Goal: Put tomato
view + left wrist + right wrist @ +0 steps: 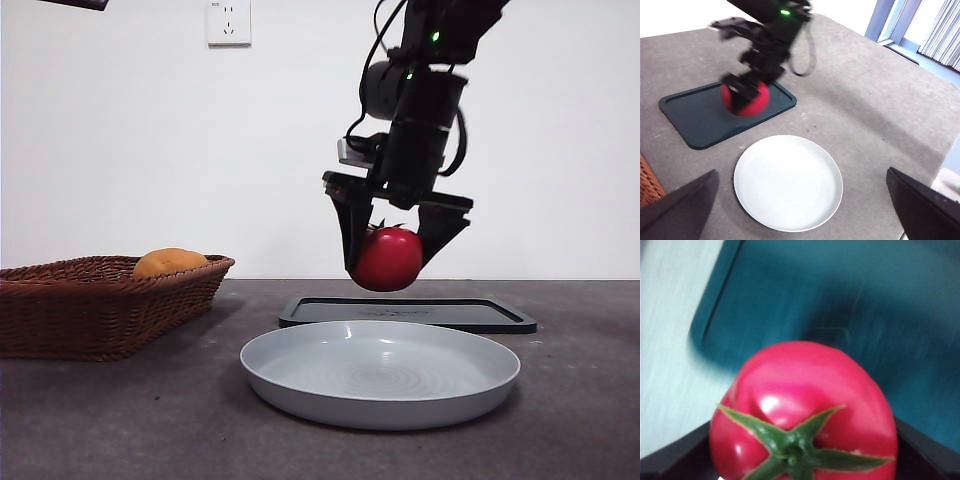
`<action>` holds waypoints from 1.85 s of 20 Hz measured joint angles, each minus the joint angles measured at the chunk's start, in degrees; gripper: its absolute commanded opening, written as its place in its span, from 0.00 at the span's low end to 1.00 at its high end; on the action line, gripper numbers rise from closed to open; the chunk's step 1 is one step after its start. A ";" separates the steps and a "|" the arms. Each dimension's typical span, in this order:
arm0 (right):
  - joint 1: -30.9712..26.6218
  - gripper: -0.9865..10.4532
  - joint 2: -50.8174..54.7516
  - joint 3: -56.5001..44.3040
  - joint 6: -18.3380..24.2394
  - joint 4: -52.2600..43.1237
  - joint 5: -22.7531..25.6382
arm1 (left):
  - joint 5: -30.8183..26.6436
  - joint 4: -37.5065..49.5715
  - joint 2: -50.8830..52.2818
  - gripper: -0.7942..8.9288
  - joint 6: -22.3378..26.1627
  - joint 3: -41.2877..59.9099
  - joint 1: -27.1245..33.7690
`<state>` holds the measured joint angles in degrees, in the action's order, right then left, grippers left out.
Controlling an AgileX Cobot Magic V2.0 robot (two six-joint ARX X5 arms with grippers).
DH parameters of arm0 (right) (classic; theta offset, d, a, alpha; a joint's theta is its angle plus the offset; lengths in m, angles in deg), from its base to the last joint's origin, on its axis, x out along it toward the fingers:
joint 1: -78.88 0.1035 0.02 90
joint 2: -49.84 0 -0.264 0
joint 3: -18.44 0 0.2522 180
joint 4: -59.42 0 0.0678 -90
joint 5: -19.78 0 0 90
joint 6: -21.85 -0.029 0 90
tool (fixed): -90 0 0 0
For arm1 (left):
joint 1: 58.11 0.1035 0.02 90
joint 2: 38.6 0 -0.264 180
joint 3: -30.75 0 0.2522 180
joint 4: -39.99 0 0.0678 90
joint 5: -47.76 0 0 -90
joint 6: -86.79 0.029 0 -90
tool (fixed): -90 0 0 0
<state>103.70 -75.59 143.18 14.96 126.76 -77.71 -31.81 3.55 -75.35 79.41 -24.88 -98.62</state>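
Holding the tomato (386,259) stem-up between closed jaws, your right gripper (392,245) hangs over the dark green tray (500,318), behind the white plate (300,385); left gripper (802,210) waits with jaws wide and empty.

Glossy round red tomato (387,259), green spiky calyx on top, upright, clamped between the two black jaws of the right pincer (396,252), hanging in the air clear of the table, above the dark tray (505,316) behind the grey plate (300,385)
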 measured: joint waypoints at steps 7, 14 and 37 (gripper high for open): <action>-3.45 0.36 -8.55 8.87 0.66 -1.92 0.24 | 0.00 0.00 0.02 0.82 0.00 0.00 0.00; -3.89 0.58 -9.99 9.20 0.48 -1.44 -0.04 | 0.00 0.00 0.02 0.82 0.00 0.00 0.00; -3.45 0.60 30.23 17.44 4.59 23.34 9.01 | 0.00 -0.02 0.02 0.82 0.00 0.00 0.00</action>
<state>100.24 -45.36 160.62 19.55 150.10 -68.71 -31.81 3.53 -75.33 79.41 -24.88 -98.62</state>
